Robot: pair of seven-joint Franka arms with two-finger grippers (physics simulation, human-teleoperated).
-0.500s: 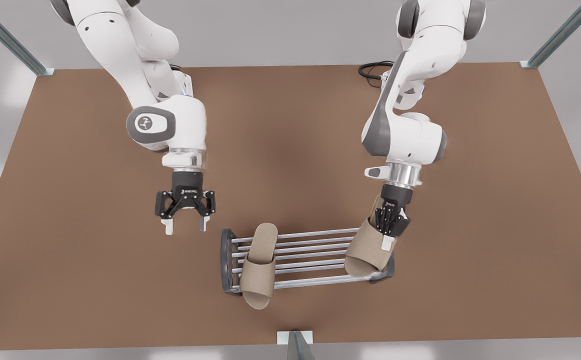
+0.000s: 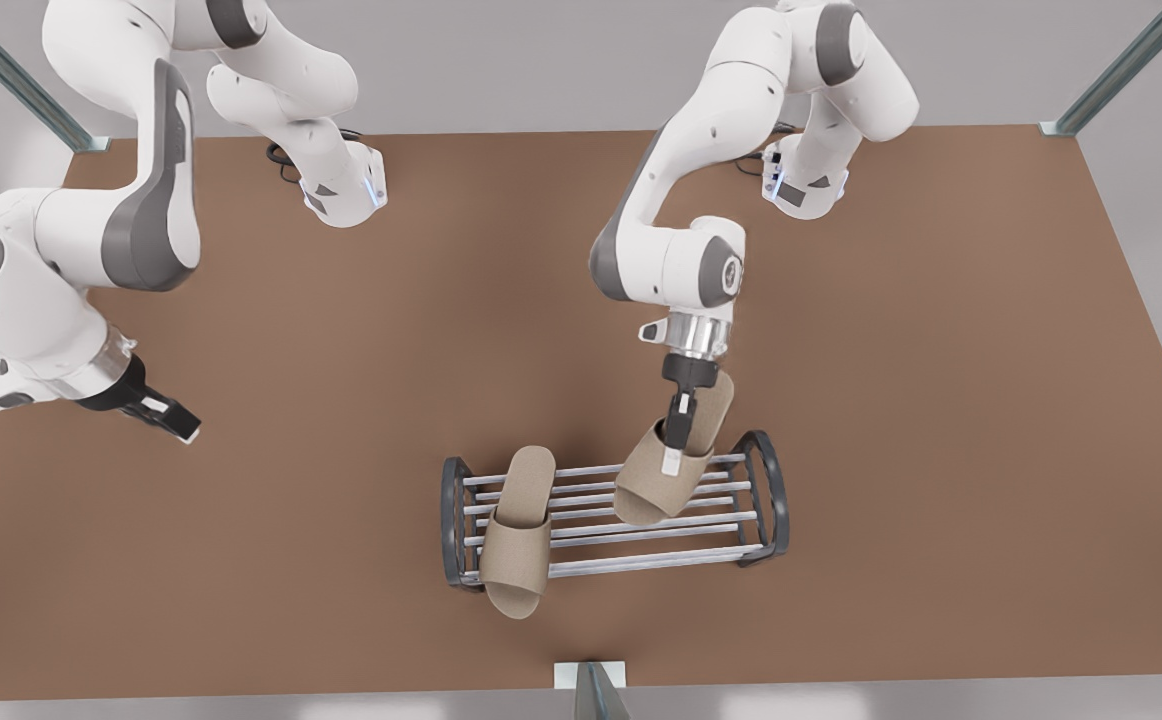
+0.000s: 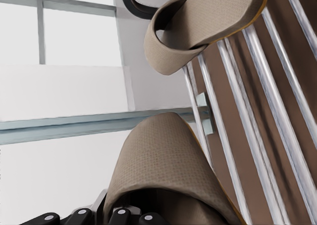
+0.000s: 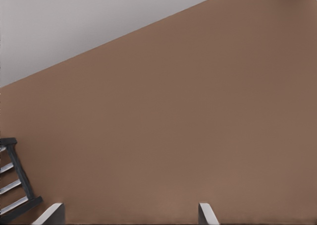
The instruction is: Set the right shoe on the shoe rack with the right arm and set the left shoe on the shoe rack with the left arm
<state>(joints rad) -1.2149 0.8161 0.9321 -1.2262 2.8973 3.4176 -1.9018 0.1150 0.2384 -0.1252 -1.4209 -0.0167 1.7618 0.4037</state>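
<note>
Over the shoe rack [image 2: 613,515], your left end effector [image 2: 674,452] is gripping the left shoe [image 2: 669,462], tilted above the rods. Your right shoe [image 2: 518,530] is lying on the rack's other end. Your right end effector [image 2: 173,420] is waiting open over the counter [image 2: 941,450].

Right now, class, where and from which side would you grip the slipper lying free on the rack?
Probably the tan slipper's upper band, from above, heel side: it lies sole-down across the shoe rack's rods, band opening toward the heel, so one finger slips under.
</note>
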